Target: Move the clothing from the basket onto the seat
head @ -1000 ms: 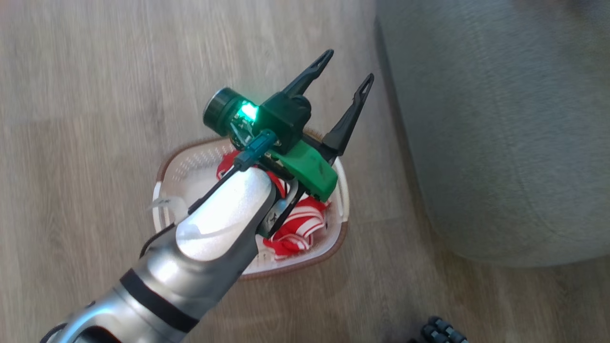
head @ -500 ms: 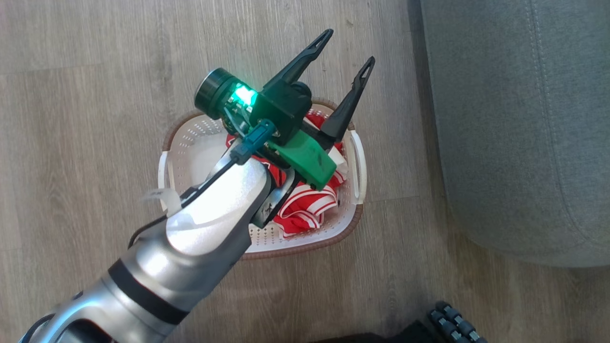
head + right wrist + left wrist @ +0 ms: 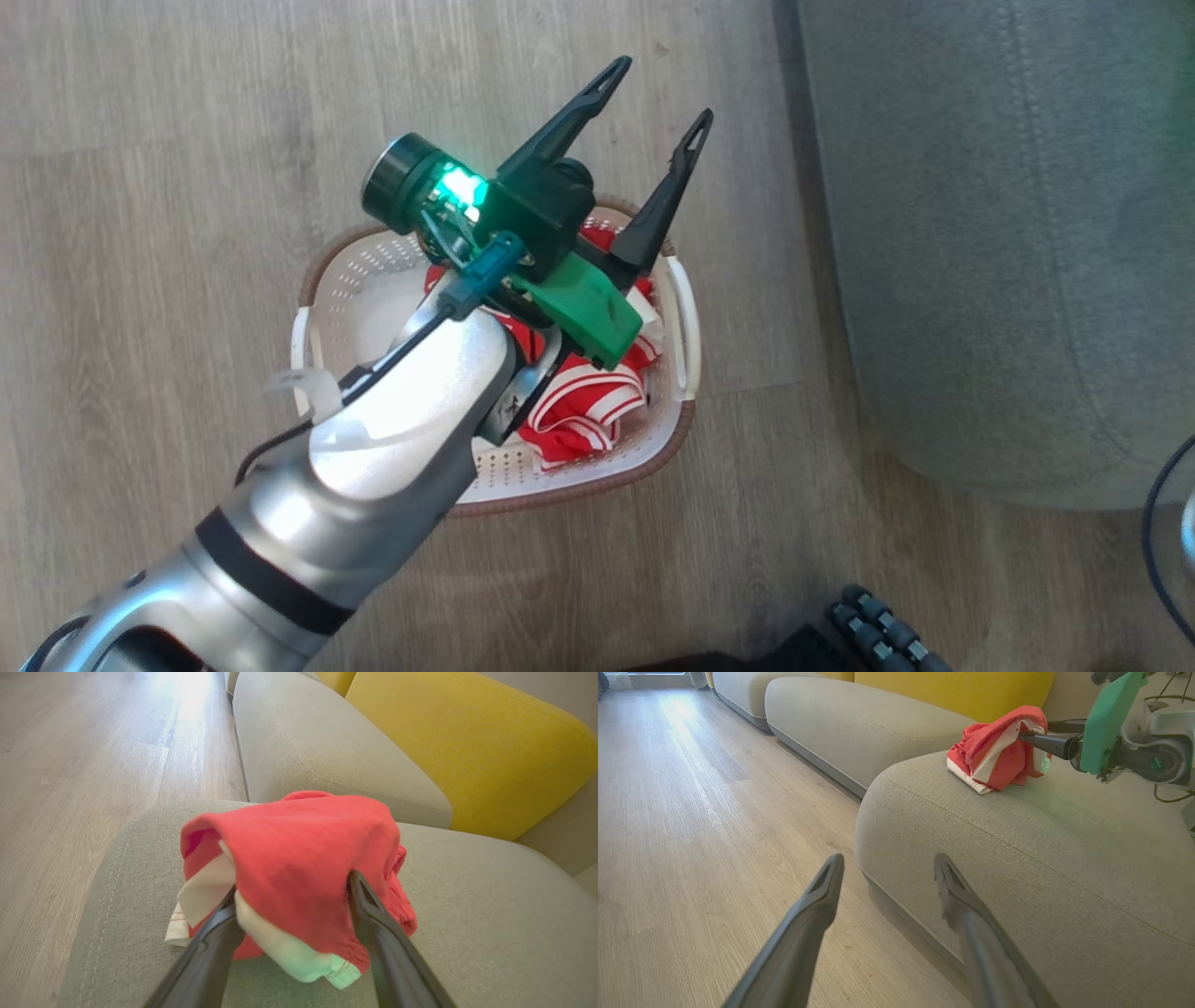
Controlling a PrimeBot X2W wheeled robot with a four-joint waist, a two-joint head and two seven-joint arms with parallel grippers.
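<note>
A silver forearm (image 3: 401, 420) covers much of a small white perforated plastic basket (image 3: 347, 280) on the wooden floor (image 3: 140, 233), hiding part of the red-and-white striped clothing (image 3: 579, 420) inside. The left tool (image 3: 653, 107) hovers above, jaws apart and empty. On the large grey-green fabric seat cushion (image 3: 467, 905), a crumpled red garment with white trim (image 3: 299, 858) drapes over the right tool (image 3: 292, 886), burying its spread tips.

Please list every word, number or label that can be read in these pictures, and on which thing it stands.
No text can be read.
Clothing in the basket: white stripes, no legible letters.
Garment on the seat: faint red marks on its white trim, too blurred to read.
</note>
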